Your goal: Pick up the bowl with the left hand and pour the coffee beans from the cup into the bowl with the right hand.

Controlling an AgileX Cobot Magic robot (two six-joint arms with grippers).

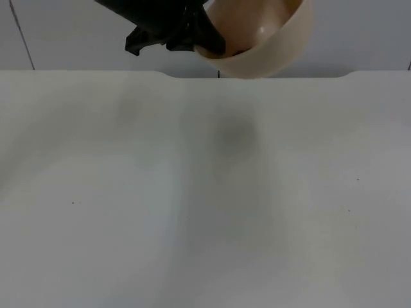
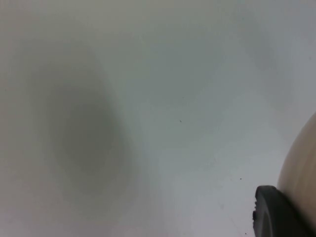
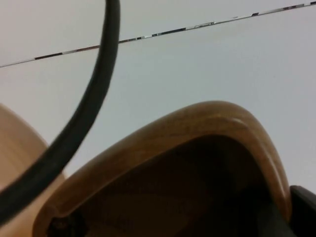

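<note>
Bowl [image 1: 266, 38] hangs tilted above the counter's [image 1: 205, 192] far edge, left pincer [image 1: 209, 45] clamped on its rim, right pincer's [image 3: 276, 217] wooden cup [image 3: 197, 148] held just beside it, mouth toward camera, beans unseen

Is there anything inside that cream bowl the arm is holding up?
The visible part of the bowl's inside looks glossy, with a small dark patch by the near rim. Its bottom is cut off by the frame, and the left gripper covers the near rim, so beans there can't be ruled out.

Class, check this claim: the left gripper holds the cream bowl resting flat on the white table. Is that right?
Not quite. The left gripper does hold the cream bowl, but the top view shows it lifted and tilted above the white table, not resting on it.
</note>
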